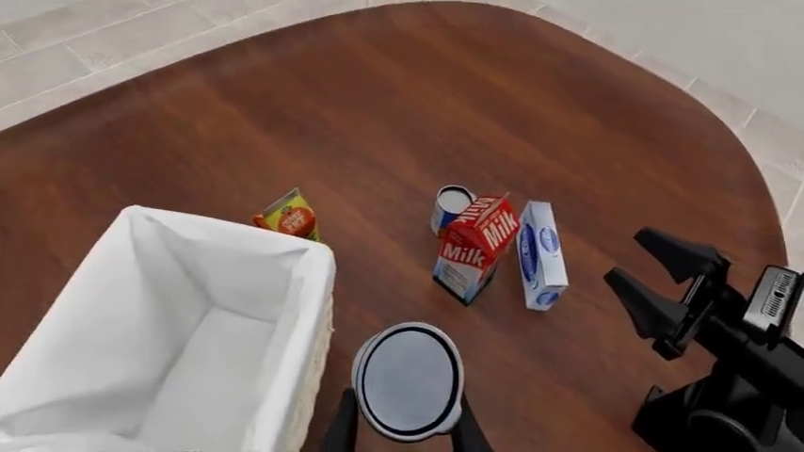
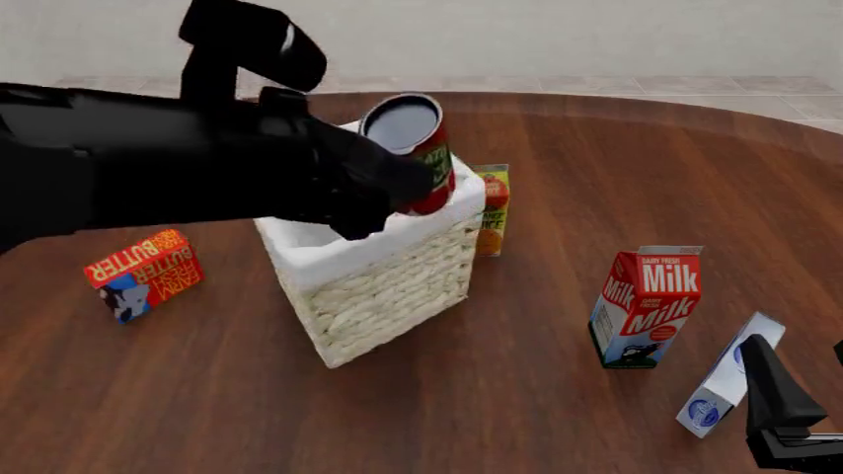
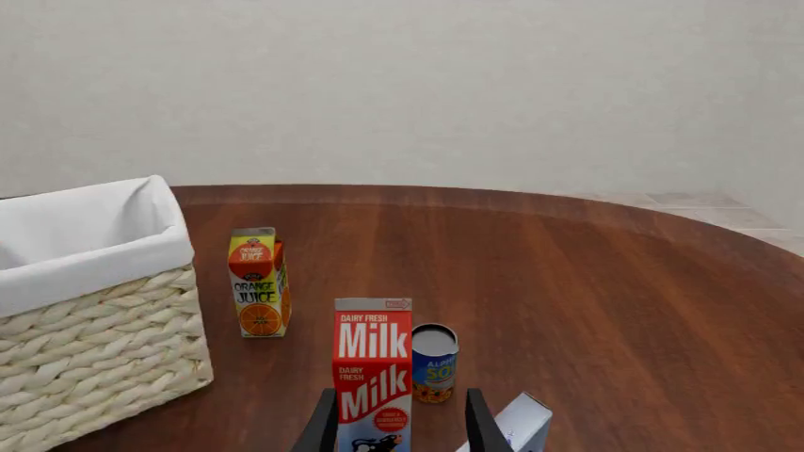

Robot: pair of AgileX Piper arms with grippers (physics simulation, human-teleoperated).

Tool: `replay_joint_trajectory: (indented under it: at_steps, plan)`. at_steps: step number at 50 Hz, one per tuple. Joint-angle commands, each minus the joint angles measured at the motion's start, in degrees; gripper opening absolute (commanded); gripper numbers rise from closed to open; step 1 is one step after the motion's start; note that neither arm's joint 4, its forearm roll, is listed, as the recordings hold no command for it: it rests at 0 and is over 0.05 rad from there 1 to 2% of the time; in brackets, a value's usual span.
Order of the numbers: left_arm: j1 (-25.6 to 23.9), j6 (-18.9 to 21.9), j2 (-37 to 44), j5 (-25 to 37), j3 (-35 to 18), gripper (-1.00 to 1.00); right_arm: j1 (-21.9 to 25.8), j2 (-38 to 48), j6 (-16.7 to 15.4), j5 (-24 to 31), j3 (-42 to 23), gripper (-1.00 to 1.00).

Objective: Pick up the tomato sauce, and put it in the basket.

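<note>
Above the pale woven wicker basket's [image 2: 382,281] 1 o'clock rim, we see left gripper [image 2: 395,193] clamping the small red-labelled tomato sauce tin [image 2: 411,148]; right gripper [image 2: 791,415] probably spread, empty.

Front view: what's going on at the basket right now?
The left gripper holds the tomato sauce in the air beside the basket, near its right rim, not yet lowered inside. The right gripper is open and idle near the milk carton, holding nothing.
</note>
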Motion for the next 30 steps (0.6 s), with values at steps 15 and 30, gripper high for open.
replay_joint_trajectory:
  at_steps: [15, 30]
  plan:
    - [6.30, 2.59, 0.86, 5.91, -5.48, -1.00, 0.00, 0.01, 0.00, -0.01, 0.00, 1.00]
    - [10.87, 2.52, 2.88, 9.07, -8.68, -1.00, 0.00, -0.01, 0.00, 0.00, 0.00, 1.00]
